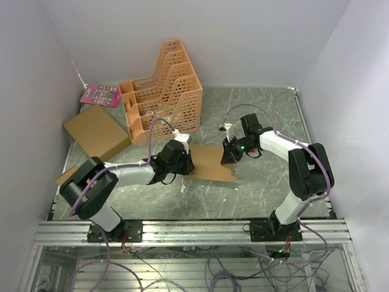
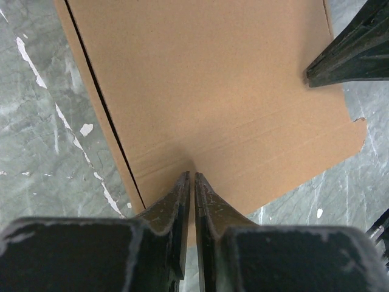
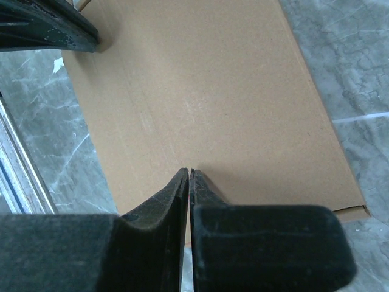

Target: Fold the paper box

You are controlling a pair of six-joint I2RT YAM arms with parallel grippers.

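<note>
On the grey bench [image 1: 267, 182], the paper box [image 1: 209, 163] stood near the centre, its sides raised and its lid lying over them. The left end effector [image 1: 181, 160] stood at its 9 o'clock edge and the right end effector [image 1: 230, 154] at its 3 o'clock edge, seen from above. Both had their fingers drawn together with nothing between them. In each wrist view the tips rested on the face of the lid, just inside the near edge, and the board spread away toward 12 o'clock.

The step in hand appeared to be closing the lid of the nearly folded box. Done well, one arm would likely press just inside a crease [image 2: 273, 131] while the other worked under the flap outside it. Pressing along the scored line should let the board bend there rather than buckle. Uneven pressure could let the light box skate across the smooth bench.
</note>
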